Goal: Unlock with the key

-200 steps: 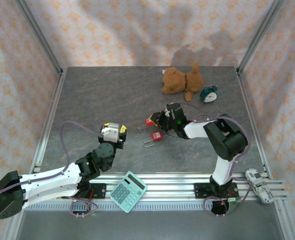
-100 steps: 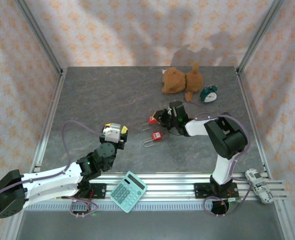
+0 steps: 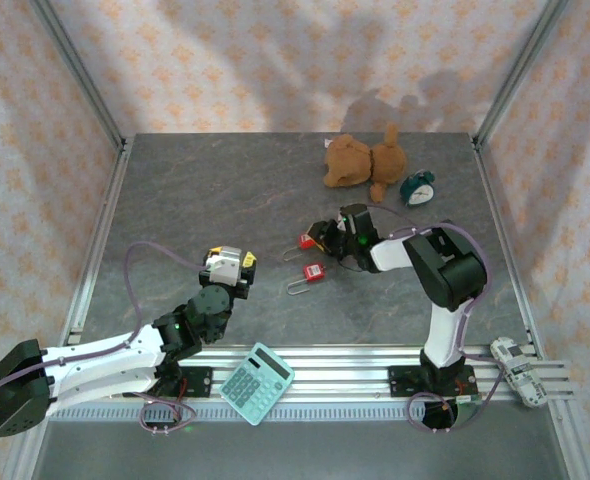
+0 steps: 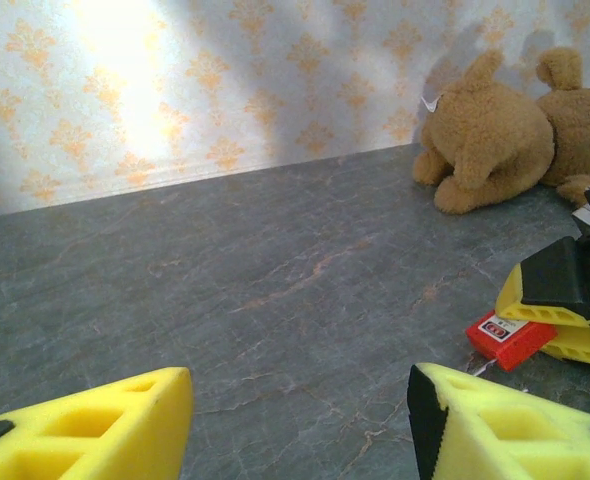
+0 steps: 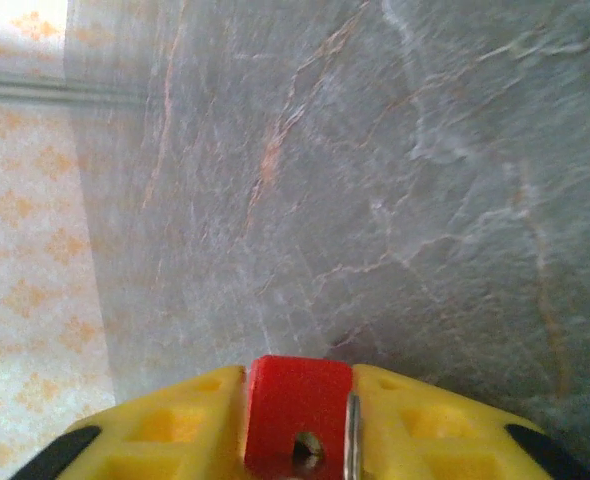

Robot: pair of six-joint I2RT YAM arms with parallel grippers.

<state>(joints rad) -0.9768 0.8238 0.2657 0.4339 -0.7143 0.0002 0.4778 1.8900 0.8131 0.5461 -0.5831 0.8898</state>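
Shifted slightly right and farther since a second ago: right tool (image 3: 322,238) with a second red padlock (image 5: 297,400), elbow drawn in toward the middle. Unmoved meanwhile: red padlock (image 3: 313,271) and left tool (image 3: 229,262).

Near edge: teal calculator (image 3: 258,383), well apart from the work. Next, left of centre: left tool, released, jaws wide with only bare bench (image 3: 205,190) between the pads, well apart from the padlock. Centre: padlock flat on the bench, shackle toward the near left, loose and gripped by nothing. Just beyond it: right tool low over the bench, clenched on the second padlock's body, yellow pads touching both red flanks in the wrist view. Far right: brown teddy bear (image 3: 363,160) and small green alarm clock (image 3: 417,188), away from the task.

Likely failure points, offered as judgement:
- slip or twist of the second padlock, held only at the pad tips, on any easing of the grip;
- padlock skidding away under an insertion push, for want of a hold from the left tool;
- missed keyway, with that face of the padlock too small to make out;
- snagging of the right tool on the shackle during approach.
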